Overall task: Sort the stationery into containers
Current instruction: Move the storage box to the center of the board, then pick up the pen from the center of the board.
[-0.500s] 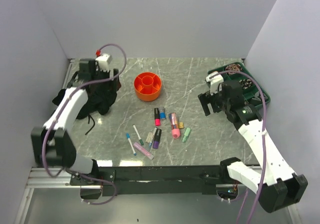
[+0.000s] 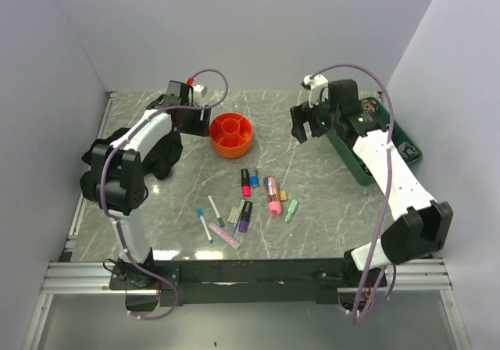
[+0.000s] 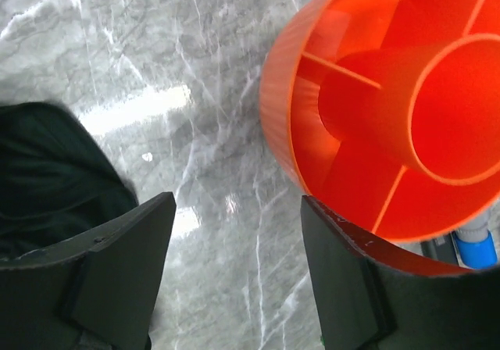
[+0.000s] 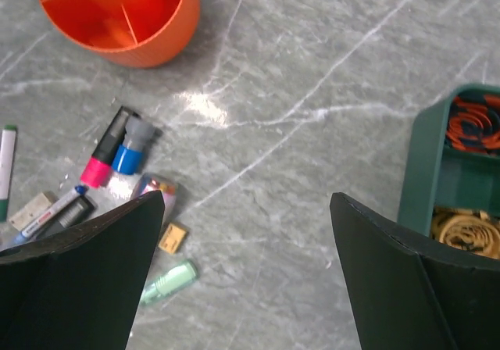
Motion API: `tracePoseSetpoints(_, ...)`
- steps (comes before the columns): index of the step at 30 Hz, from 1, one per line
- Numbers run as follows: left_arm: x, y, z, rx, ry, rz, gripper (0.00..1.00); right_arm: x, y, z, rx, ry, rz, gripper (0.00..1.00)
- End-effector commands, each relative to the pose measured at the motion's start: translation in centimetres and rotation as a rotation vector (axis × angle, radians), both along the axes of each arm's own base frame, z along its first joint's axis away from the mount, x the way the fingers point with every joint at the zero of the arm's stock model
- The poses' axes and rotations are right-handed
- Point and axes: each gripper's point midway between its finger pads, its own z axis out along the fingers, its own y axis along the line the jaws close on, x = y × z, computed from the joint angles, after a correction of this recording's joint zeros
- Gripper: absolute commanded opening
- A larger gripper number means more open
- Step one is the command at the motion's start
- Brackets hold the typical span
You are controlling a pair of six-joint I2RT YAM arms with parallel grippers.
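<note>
On marble (image 2: 312,180), round orange divided holder (image 2: 230,149)

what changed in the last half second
The left claw swung right, from over the cloth to just beside the holder. The right claw moved farther back and slightly left. Both are open and hold nothing. The holder and the pens stayed put.

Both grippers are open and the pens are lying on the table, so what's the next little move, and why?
Probably bring the right gripper down over the black marker with the pink end. Its jaws stand open and empty, the orange holder looks empty, and that marker lies on the holder's side of the pile.
</note>
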Motion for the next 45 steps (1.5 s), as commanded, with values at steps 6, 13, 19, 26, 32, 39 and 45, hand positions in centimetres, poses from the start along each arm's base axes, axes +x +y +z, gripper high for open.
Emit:
tracePoseSetpoints(6, 2.0, -2.6, 1.3, -0.020, -0.038, -0.029, 0.65, 1.2, 1.8, 0.1, 0.068, 0.024, 0.022, 0.95)
tracePoseSetpoints(13, 1.9, -5.6, -0.2, -0.008, -0.022, -0.103, 0.72, 0.7, 1.5, -1.4, 0.053, 0.038, 0.020, 0.94)
tracePoseSetpoints(19, 1.7, -7.4, -0.2, -0.001, -0.030, -0.130, 0.73, -0.1, 1.1, -1.7, 0.034, 0.030, 0.032, 0.94)
tracePoseSetpoints(26, 0.1, -3.2, 2.4, 0.103, -0.068, -0.029, 0.85, -3.0, 1.7, -3.1, 0.017, 0.067, 0.174, 0.95)
tracePoseSetpoints(32, -4.9, 1.9, 3.3, 0.129, -0.052, -0.018, 0.90, -6.3, 3.9, -4.3, 0.006, 0.086, 0.426, 0.91)
tracePoseSetpoints(39, -9.7, 8.1, 0.7, 0.071, -0.007, 0.112, 0.93, -11.0, 8.3, -7.6, -0.255, -0.086, 0.901, 0.87)
tracePoseSetpoints(45, -11.5, 10.7, 1.8, -0.043, -0.020, 0.180, 0.95, -13.2, 12.1, -11.5, -0.451, -0.174, 1.258, 0.75)
